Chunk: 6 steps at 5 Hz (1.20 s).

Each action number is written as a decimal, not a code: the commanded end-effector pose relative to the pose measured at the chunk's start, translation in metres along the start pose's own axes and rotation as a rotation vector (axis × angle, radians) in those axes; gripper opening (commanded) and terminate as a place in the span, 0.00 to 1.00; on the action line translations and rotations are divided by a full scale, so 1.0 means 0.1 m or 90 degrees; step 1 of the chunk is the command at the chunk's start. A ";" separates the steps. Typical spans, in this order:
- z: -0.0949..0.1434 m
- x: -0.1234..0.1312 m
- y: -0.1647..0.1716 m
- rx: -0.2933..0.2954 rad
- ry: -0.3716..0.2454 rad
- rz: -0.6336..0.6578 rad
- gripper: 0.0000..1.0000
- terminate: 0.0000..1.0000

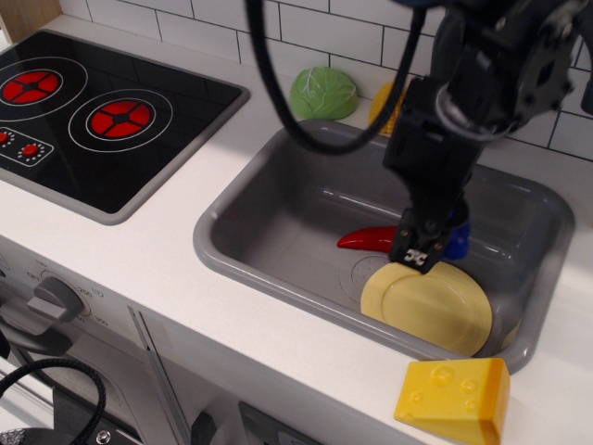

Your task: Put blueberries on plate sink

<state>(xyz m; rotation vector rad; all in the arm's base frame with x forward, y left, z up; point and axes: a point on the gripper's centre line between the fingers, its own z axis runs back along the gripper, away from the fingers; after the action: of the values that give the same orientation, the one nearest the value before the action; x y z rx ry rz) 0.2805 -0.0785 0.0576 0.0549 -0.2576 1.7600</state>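
Note:
My gripper hangs inside the grey sink, shut on the dark-blue blueberries, which show between its black fingers. It holds them just above the far edge of the pale-yellow plate, which lies flat on the sink floor at the front right. The arm and its black cable come down from the top of the view and hide part of the sink's back wall.
A red chili pepper lies in the sink behind the plate, partly hidden by my gripper. A yellow cheese wedge sits on the counter at the front right. A green cabbage and yellow corn stand behind the sink. The black stovetop is at left.

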 end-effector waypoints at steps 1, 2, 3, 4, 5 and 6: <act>-0.27 -0.07 -0.16 -0.013 -0.025 -0.003 0.00 0.00; -0.47 -0.10 -0.12 0.000 -0.039 -0.019 0.00 0.00; -0.51 -0.14 -0.10 0.000 -0.044 -0.027 0.00 0.00; -0.36 -0.13 -0.12 0.035 -0.014 -0.039 1.00 0.00; -0.14 -0.09 -0.19 0.052 0.007 -0.041 1.00 0.00; 0.07 -0.05 -0.25 0.059 0.009 -0.040 1.00 0.00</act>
<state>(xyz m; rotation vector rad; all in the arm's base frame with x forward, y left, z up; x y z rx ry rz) 0.2893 -0.0841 0.0441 0.1964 -0.1327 1.7014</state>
